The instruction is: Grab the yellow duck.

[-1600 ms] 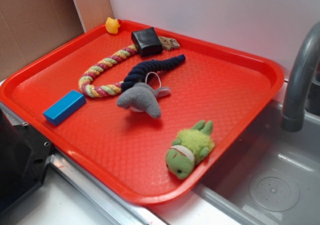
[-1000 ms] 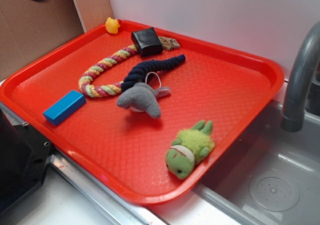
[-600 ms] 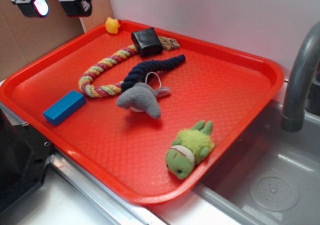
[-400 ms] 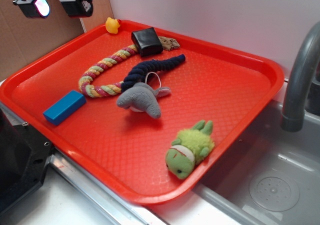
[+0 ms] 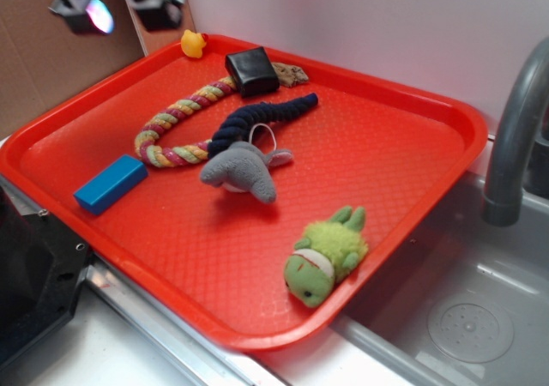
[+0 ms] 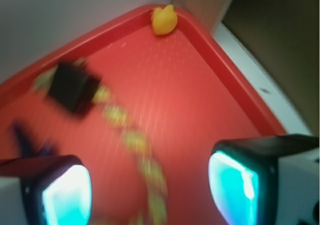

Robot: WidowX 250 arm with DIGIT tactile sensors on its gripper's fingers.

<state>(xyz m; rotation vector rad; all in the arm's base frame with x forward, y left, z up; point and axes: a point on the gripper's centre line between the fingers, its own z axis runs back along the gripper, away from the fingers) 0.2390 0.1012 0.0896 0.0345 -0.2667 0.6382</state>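
Wrist view | jaws parted, empty | yellow duck (image 6: 163, 19) ahead in tray (image 6: 235, 92) corner, apart from jaws

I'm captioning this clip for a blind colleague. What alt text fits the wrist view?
A small yellow duck sits in the far corner of a red tray, seen from above between the two open, glowing fingertips of the gripper. A black block and a multicoloured rope lie blurred to the left.
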